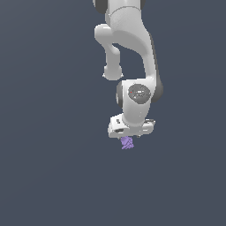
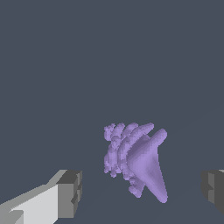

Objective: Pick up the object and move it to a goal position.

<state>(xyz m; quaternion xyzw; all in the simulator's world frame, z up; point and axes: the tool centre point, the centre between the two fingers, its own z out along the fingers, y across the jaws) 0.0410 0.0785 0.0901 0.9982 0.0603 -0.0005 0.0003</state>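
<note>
The object [image 1: 127, 142] is a small light-purple jagged clump, seen in the exterior view just under the white gripper [image 1: 129, 140] of the arm. In the wrist view the object [image 2: 135, 162] lies between the two grey-padded fingertips [image 2: 70, 194], with clear gaps on both sides. The gripper [image 2: 142, 192] is open around the clump and does not touch it. In the exterior view the fingers are mostly hidden behind the hand and the clump.
The plain dark grey-blue surface [image 1: 53, 167] spreads all round with no other objects or edges in view. The white arm [image 1: 132, 53] rises above the gripper toward the upper middle of the exterior view.
</note>
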